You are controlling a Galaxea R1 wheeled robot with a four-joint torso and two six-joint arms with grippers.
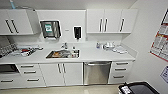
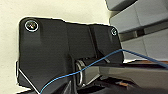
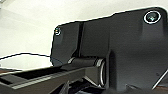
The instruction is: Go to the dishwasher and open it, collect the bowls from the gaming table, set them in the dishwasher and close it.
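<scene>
The dishwasher [image 1: 97, 72] is built into the white kitchen counter, right of centre in the head view. Its brushed steel door is shut, with a horizontal bar handle along the top. White double cabinet doors stand to its left and a stack of drawers to its right. The bowls and the gaming table are out of view. Both wrist views look past the robot's own dark plate at pale floor and wall.
A sink [image 1: 63, 53] sits in the white countertop [image 1: 100, 55] above the cabinets. Dishes lie at the counter's left and right ends. A dark bin [image 1: 138, 89] stands at the lower right by the wall. Pale floor lies before the cabinets.
</scene>
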